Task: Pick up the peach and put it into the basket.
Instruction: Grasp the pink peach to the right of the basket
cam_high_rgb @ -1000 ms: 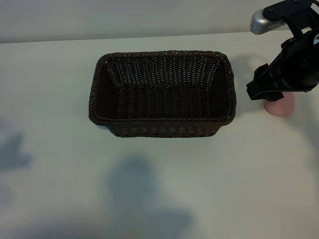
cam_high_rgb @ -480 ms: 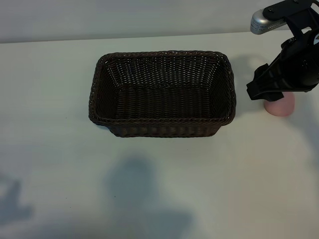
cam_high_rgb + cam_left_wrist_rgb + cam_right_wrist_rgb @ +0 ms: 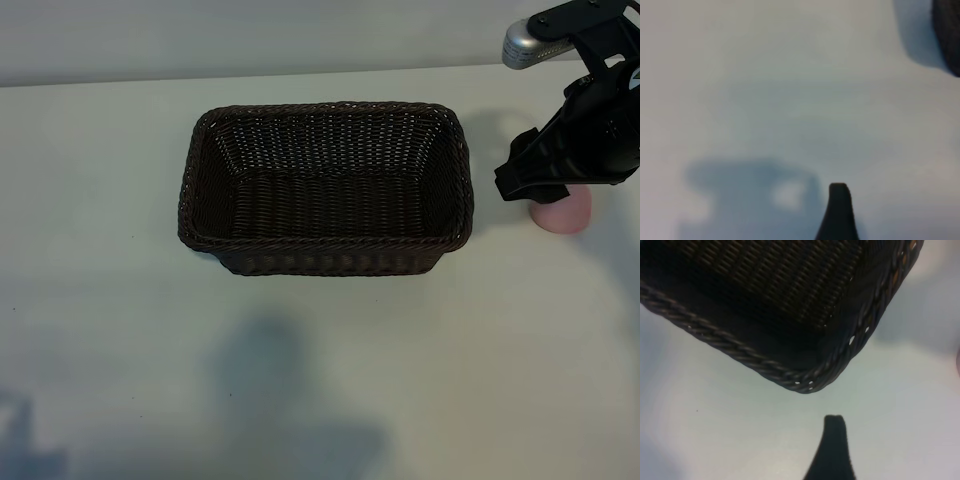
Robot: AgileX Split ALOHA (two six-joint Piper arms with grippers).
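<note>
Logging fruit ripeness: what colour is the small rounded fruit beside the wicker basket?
Pale pink peach, clearest in the exterior view.

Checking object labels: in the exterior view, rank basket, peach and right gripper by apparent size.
1. basket
2. right gripper, nearer the camera, so its rank is unsure
3. peach, partly hidden behind it

The right arm is seen at the far right of the exterior view, bent down toward the table. The right gripper is held low with its jaws closed together, and nothing is seen held between them. One dark fingertip is shown in the right wrist view. The left arm is not seen from outside; one fingertip is shown by its wrist view.
</note>
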